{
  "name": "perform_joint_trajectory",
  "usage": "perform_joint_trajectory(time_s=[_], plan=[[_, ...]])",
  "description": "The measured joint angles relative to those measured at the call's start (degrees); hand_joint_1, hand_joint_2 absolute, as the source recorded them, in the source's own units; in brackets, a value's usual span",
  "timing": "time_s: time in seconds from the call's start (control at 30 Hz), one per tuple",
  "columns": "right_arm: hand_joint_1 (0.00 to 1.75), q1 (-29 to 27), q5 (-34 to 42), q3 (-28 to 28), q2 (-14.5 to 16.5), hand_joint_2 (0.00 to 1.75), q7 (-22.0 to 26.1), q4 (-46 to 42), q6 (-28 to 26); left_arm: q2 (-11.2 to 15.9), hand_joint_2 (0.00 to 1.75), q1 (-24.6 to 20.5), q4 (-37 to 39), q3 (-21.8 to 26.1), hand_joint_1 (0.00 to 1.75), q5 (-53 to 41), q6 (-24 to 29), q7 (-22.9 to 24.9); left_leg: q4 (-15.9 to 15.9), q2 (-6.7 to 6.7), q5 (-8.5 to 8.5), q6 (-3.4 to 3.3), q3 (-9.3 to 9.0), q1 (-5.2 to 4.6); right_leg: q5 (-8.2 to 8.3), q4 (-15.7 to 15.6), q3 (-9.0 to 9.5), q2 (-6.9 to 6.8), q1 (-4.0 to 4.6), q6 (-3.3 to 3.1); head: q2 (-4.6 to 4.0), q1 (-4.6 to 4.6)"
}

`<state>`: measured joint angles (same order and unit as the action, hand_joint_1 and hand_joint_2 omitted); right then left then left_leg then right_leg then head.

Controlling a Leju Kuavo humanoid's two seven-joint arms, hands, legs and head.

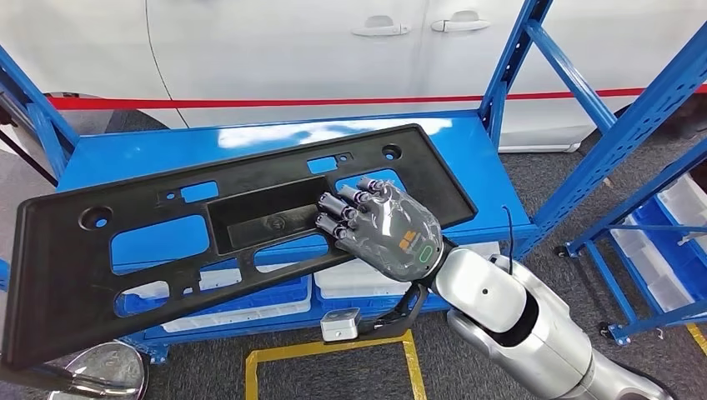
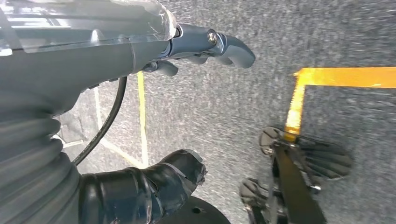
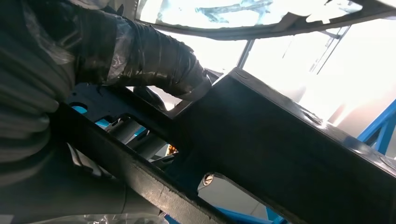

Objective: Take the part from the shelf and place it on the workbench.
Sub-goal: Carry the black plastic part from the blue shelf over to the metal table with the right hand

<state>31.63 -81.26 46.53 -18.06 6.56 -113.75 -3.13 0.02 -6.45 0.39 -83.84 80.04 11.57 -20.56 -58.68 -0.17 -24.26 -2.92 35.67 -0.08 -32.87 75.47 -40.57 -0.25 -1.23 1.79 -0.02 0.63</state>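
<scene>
The part [image 1: 67,275] is a long black plastic panel with several cut-outs and a rectangular recess in its middle. It lies tilted above the blue shelf deck [image 1: 250,137], and its left end reaches past the shelf's front edge. My right hand [image 1: 383,229] grips it at the front edge near the recess, with the fingers [image 1: 342,208] curled over the top. In the right wrist view the thumb [image 3: 154,60] presses the part's underside [image 3: 280,140]. My left hand [image 2: 84,60] hangs over the grey floor with its fingers [image 2: 224,44] and thumb [image 2: 154,184] apart, holding nothing.
A white car [image 1: 333,50] stands close behind the shelf. Blue uprights [image 1: 508,67] rise at the shelf's right end. White bins [image 1: 367,279] sit under the deck. A second blue rack [image 1: 667,250] with bins stands at the right. Yellow tape [image 1: 333,350] marks the floor.
</scene>
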Motion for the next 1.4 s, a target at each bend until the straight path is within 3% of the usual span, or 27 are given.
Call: perform_joint_trajectory(time_s=[0.07, 0.13, 0.2, 0.27, 0.3, 0.37, 0.43, 0.47, 0.5, 0.57, 0.63, 0.67, 0.7, 0.77, 0.8, 0.83, 0.93, 0.97, 1.03, 1.07, 1.1, 1.17, 1.2, 1.23, 1.3, 1.33, 1.4], plan=[[1.75, 0.1, 0.1, 0.0, 0.0, 1.75, 0.0, 0.0, 0.1, 0.0, 1.75, 0.0, 0.0, 0.0, 0.00, 0.0, 0.0, 0.0, -0.1, -0.09, 1.05, 0.03, 1.19, -0.35, 2.54, -6.5, 5.56, 0.08, 0.72, -1.25, 0.00, -0.02], [1.75, 0.3, 0.2, 0.0, 0.0, 1.75, 0.0, 0.0, 0.2, -0.2, 1.75, -0.1, 0.0, 0.0, 0.00, 0.0, 0.0, 0.0, 0.0, -0.17, 2.03, 0.41, 1.83, -0.51, 2.75, -14.5, 10.94, 0.07, 1.43, -2.40, 0.00, -0.02], [1.75, 0.5, 0.2, 0.1, 0.0, 1.75, 0.0, 0.0, 0.3, -0.3, 1.75, -0.1, 0.0, 0.0, 0.00, 0.0, 0.1, 0.0, 0.3, -0.18, 3.05, 1.06, 1.97, -0.31, 2.61, -17.7, 12.48, 0.04, 1.90, -2.84, 0.00, 0.01], [1.75, 0.6, 0.3, 0.2, 0.0, 1.75, 0.0, 0.1, 0.4, -0.2, 1.75, 0.0, 0.0, 0.0, 0.00, 0.0, 0.2, 0.1, 0.6, -0.22, 3.48, 1.69, 2.17, -0.22, 3.93, -18.3, 11.95, -0.15, 1.74, -3.28, 0.00, 0.01], [1.75, 0.6, 0.3, 0.3, 0.0, 1.75, 0.0, 0.1, 0.5, -0.2, 1.75, 0.0, 0.0, 0.0, 0.00, 0.0, 0.2, 0.1, 0.0, -0.23, 2.43, 1.97, 2.61, -0.25, 4.67, -18.8, 11.52, -0.31, 1.49, -3.61, 0.00, 0.00], [1.75, 0.7, 0.3, 0.5, 0.0, 1.75, -0.1, 0.2, 0.6, -0.1, 1.75, 0.0, 0.0, 0.0, 0.00, 0.0, 0.2, 0.2, -4.7, -0.19, -2.77, 2.64, 4.17, 0.01, 6.28, -19.2, 10.16, -0.59, 1.09, -4.06, 0.00, -0.02], [1.75, 0.7, 0.3, 0.7, 0.0, 1.75, -0.1, 0.3, 0.8, -0.1, 1.75, 0.0, 0.0, 0.0, 0.00, 0.0, 0.2, 0.2, -12.0, -0.15, -7.69, 3.37, 5.85, 0.53, 7.69, -19.0, 8.24, -0.62, 1.00, -4.09, 0.00, -0.02], [1.75, 0.7, 0.3, 0.8, 0.0, 1.75, -0.1, 0.4, 0.9, -0.1, 1.75, -0.1, 0.0, 0.0, 0.00, 0.0, 0.2, 0.2, -14.7, -0.15, -8.13, 3.71, 6.01, 0.78, 8.33, -18.7, 7.20, -0.65, 0.94, -3.94, 0.00, -0.02], [1.75, 0.6, 0.3, 0.9, 0.0, 1.75, -0.2, 0.4, 0.9, 0.0, 1.75, -0.1, 0.0, 0.0, 0.00, 0.0, 0.2, 0.2, -15.8, -0.14, -7.27, 4.01, 5.36, 1.01, 8.92, -18.3, 6.10, -0.69, 0.84, -3.71, 0.00, -0.02], [1.75, 0.5, 0.4, 0.9, 0.0, 1.75, -0.2, 0.5, 0.9, 0.0, 1.75, -0.2, 0.0, 0.0, 0.00, 0.0, 0.3, 0.2, -12.3, -0.12, -4.16, 4.46, 1.13, 1.39, 9.85, -17.3, 3.88, -0.72, 0.53, -3.11, 0.00, -0.03], [1.75, 0.4, 0.5, 0.9, 0.0, 1.75, -0.3, 0.5, 0.9, 0.1, 1.75, -0.3, 0.0, 0.0, 0.00, 0.0, 0.3, 0.4, -4.5, -0.23, -4.58, 4.40, -4.69, 1.37, 10.54, -16.1, 2.20, -0.71, 0.41, -2.35, 0.00, 0.00], [1.75, 0.2, 0.5, 0.9, 0.0, 1.75, -0.4, 0.5, 0.9, 0.2, 1.75, -0.3, 0.0, 0.0, 0.00, 0.0, 0.3, 0.4, -1.8, -0.31, -5.48, 4.09, -6.33, 1.25, 10.90, -15.8, 1.83, -0.73, 0.43, -1.95, 0.00, 0.04], [1.75, 0.1, 0.5, 0.9, 0.0, 1.75, -0.5, 0.5, 0.9, 0.2, 1.75, -0.4, 0.0, 0.0, 0.00, 0.0, 0.3, 0.5, -0.3, -0.39, -6.25, 3.62, -7.01, 1.02, 11.37, -15.7, 1.63, -0.74, 0.48, -1.55, 0.00, 0.06], [1.75, 0.0, 0.6, 0.9, 0.0, 1.75, -0.5, 0.5, 0.9, 0.2, 1.75, -0.4, 0.0, 0.0, 0.00, 0.0, 0.3, 0.6, 0.0, -0.28, -5.60, 2.46, -6.27, 0.91, 12.24, -15.9, 1.52, -0.70, 0.38, -0.78, 0.00, 0.09], [1.75, -0.1, 0.6, 0.9, 0.0, 1.75, -0.5, 0.6, 0.9, 0.2, 1.75, -0.4, 0.0, 0.0, 0.00, 0.0, 0.3, 0.6, 0.0, -0.13, -4.97, 1.87, -5.80, 0.92, 11.69, -15.6, 1.16, -0.58, 0.28, -0.46, 0.00, 0.08], [1.75, -0.2, 0.6, 0.9, -0.1, 1.75, -0.5, 0.7, 0.9, 0.2, 1.75, -0.4, 0.0, 0.0, 0.00, 0.0, 0.2, 0.7, 0.1, 0.03, -4.22, 1.30, -5.19, 0.99, 9.96, -14.6, 0.59, -0.46, 0.16, -0.21, 0.00, 0.09], [1.75, -0.4, 0.9, 0.9, -0.1, 1.75, -0.5, 0.8, 0.9, 0.2, 1.75, -0.5, 0.0, 0.0, 0.00, 0.0, 0.2, 0.8, 0.2, 0.25, -1.88, 0.40, -2.56, 0.83, 1.27, -5.7, -1.67, -0.22, 0.03, 0.21, 0.00, 0.10], [1.75, -0.5, 1.0, 0.9, -0.1, 1.75, -0.5, 0.8, 0.9, 0.2, 1.75, -0.5, 0.0, 0.0, 0.00, 0.0, 0.2, 0.9, 0.1, 0.26, -1.16, 0.35, -1.56, 0.68, -0.07, -2.4, -1.92, -0.18, 0.04, 0.24, 0.00, 0.09], [1.75, -0.6, 1.1, 0.9, -0.1, 1.75, -0.5, 0.8, 1.0, 0.2, 1.75, -0.5, 0.0, 0.0, 0.00, 0.0, 0.4, 1.1, 0.0, 0.26, 0.26, 0.33, 0.42, 0.35, 1.37, -0.3, -0.20, -0.12, 0.15, -0.04, 0.00, 0.09], [1.75, -0.7, 1.2, 0.9, -0.1, 1.75, -0.5, 0.8, 1.0, 0.2, 1.75, -0.5, 0.0, 0.0, 0.00, 0.0, 0.5, 1.1, -0.1, 0.23, 0.93, 0.37, 1.29, 0.19, 2.98, -2.2, 2.07, -0.07, 0.32, -0.41, 0.00, 0.09], [1.75, -0.7, 1.2, 0.9, -0.1, 1.75, -0.5, 0.8, 1.0, 0.2, 1.75, -0.5, 0.0, 0.0, 0.00, 0.0, 0.6, 1.1, -0.1, 0.19, 1.56, 0.45, 1.99, 0.08, 3.83, -5.7, 5.18, -0.01, 0.60, -1.00, 0.00, 0.08], [1.75, -0.6, 1.2, 0.9, -0.1, 1.75, -0.5, 0.8, 1.0, 0.0, 1.75, -0.5, 0.0, 0.0, 0.00, 0.0, 0.8, 1.1, 0.0, 0.10, 2.68, 0.87, 2.67, -0.05, 2.88, -13.9, 11.21, 0.06, 1.17, -2.06, 0.00, 0.05], [1.75, -0.6, 1.2, 0.9, -0.1, 1.75, -0.5, 0.8, 1.0, 0.0, 1.75, -0.5, 0.0, 0.0, 0.00, 0.0, 0.8, 1.1, 0.1, 0.09, 3.20, 1.16, 2.65, 0.06, 2.17, -16.5, 12.85, 0.09, 1.44, -2.40, 0.00, 0.08], [1.75, -0.6, 1.3, 0.9, -0.1, 1.75, -0.5, 0.8, 1.0, -0.1, 1.75, -0.5, 0.0, 0.0, 0.00, 0.0, 0.9, 1.1, 0.4, 0.09, 3.77, 1.50, 2.59, 0.19, 2.00, -17.8, 13.43, 0.10, 1.64, -2.54, 0.00, 0.09], [1.75, -0.5, 1.3, 0.9, -0.1, 1.75, -0.5, 0.8, 1.0, 0.0, 1.75, -0.4, 0.0, 0.0, 0.00, 0.0, 1.0, 1.1, 0.9, -0.01, 4.50, 2.18, 2.75, 0.24, 3.54, -18.6, 12.65, -0.07, 1.54, -2.99, 0.00, 0.13], [1.75, -0.6, 1.3, 1.0, -0.1, 1.75, -0.5, 0.8, 1.0, 0.1, 1.75, -0.4, 0.0, 0.0, 0.00, 0.0, 1.0, 1.1, 0.4, -0.07, 3.54, 2.48, 3.24, 0.19, 4.43, -19.1, 12.09, -0.21, 1.32, -3.38, 0.00, 0.11], [1.75, -0.6, 1.3, 1.0, -0.1, 1.75, -0.5, 0.8, 1.0, 0.1, 1.75, -0.4, 0.0, 0.1, 0.00, 0.0, 1.0, 1.1, -3.7, -0.11, -1.83, 3.02, 4.69, 0.33, 6.42, -19.8, 10.59, -0.45, 0.95, -3.98, 0.00, 0.08]])
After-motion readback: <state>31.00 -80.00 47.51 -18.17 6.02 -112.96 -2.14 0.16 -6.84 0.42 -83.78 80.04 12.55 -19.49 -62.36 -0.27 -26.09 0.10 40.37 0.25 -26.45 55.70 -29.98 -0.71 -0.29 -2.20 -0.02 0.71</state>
